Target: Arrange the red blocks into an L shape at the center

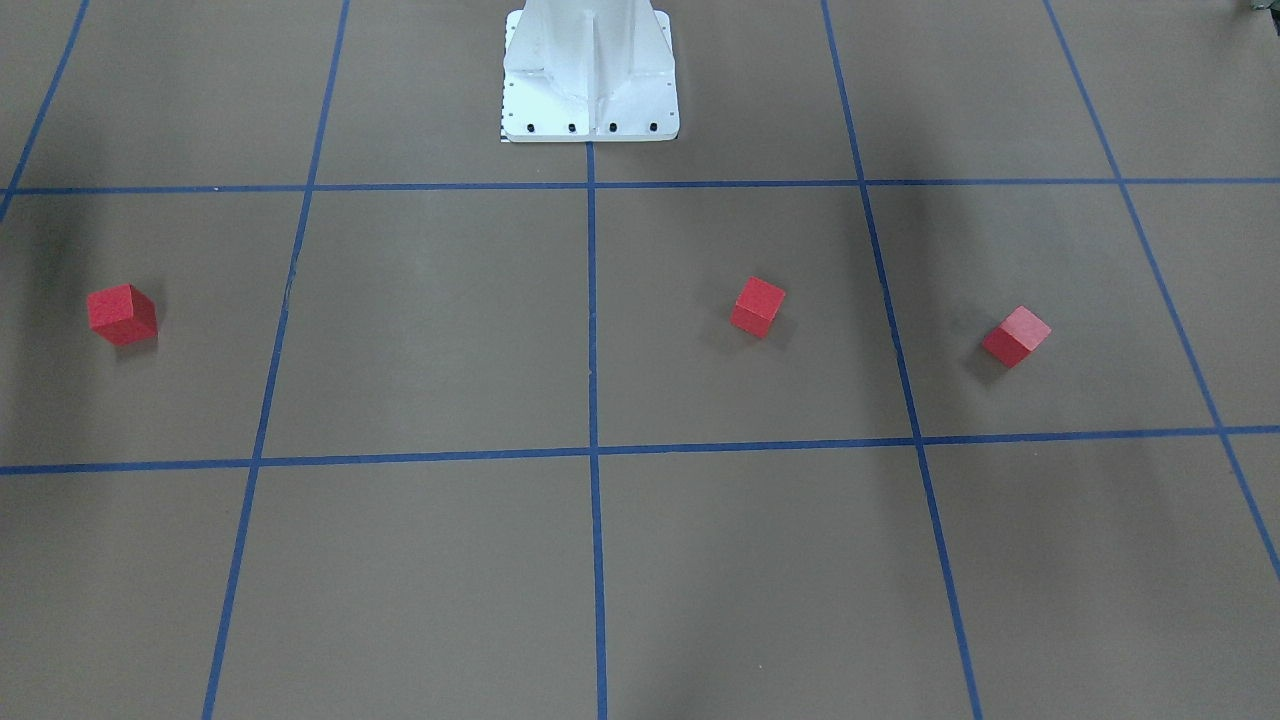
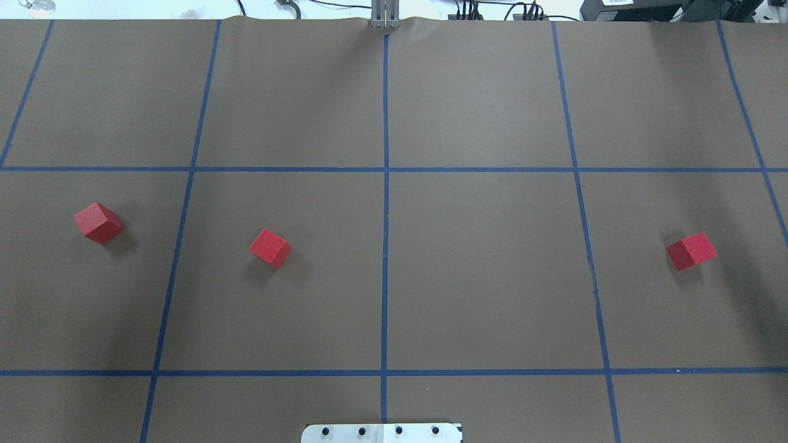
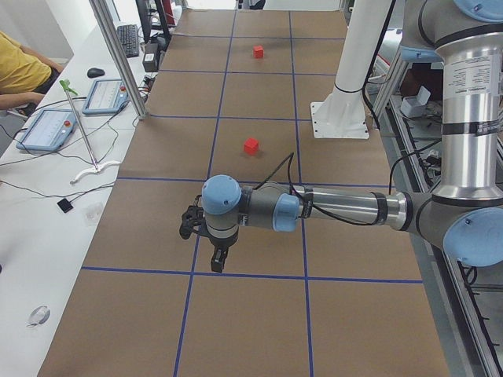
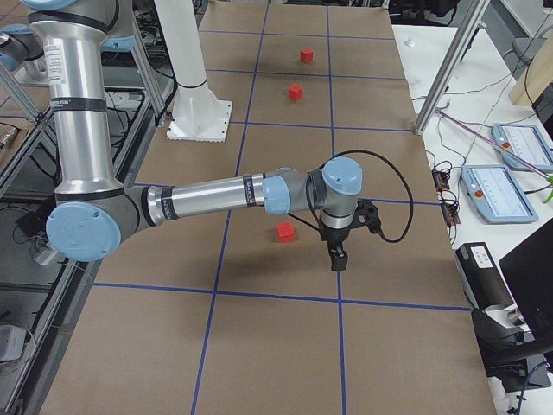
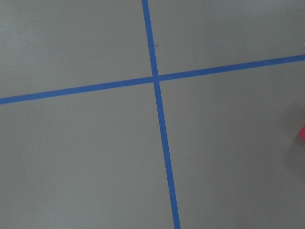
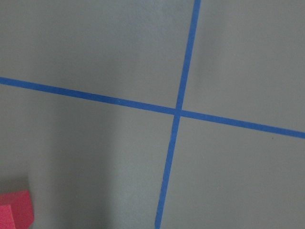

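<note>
- We see 3 red blocks on the brown worktop (image 2: 492,277), all well apart.
- The first block (image 2: 97,222) sits far to the robot's left.
- The second block (image 2: 270,248) is nearest the center line (image 2: 385,271), but not touching it.
- The third block (image 2: 691,251) sits far right.
- The left fingers (image 3: 218,263) and right fingers (image 4: 339,258) hang above the worktop. We cannot tell how open they are.

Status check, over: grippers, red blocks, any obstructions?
Both hovering: left gripper, right gripper; open or shut unclear. Three red blocks scattered apart, none at the center. No obstruction seen.
</note>
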Robot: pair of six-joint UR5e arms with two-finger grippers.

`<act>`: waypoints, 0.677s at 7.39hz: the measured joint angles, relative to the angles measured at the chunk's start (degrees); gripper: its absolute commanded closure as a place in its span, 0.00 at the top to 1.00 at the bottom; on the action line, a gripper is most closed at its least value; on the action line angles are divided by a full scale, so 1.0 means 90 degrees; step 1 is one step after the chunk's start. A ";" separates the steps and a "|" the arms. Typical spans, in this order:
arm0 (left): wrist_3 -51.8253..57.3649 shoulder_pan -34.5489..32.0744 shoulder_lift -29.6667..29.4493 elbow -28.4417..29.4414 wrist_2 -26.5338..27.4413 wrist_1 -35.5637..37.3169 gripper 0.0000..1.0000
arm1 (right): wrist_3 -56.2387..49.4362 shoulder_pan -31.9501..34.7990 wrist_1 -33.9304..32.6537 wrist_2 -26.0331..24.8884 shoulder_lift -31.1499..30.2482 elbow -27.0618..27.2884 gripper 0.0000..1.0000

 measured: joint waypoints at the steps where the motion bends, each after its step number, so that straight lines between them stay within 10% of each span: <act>1: -0.0008 -0.0002 -0.0136 0.0021 -0.0002 -0.0359 1.00 | 0.0015 -0.0026 0.0803 -0.0013 0.0001 -0.0039 1.00; 5: -0.0587 -0.0002 -0.0465 0.0145 -0.0034 -0.1563 1.00 | 0.0925 -0.0096 0.1832 0.0275 0.0001 -0.0151 0.99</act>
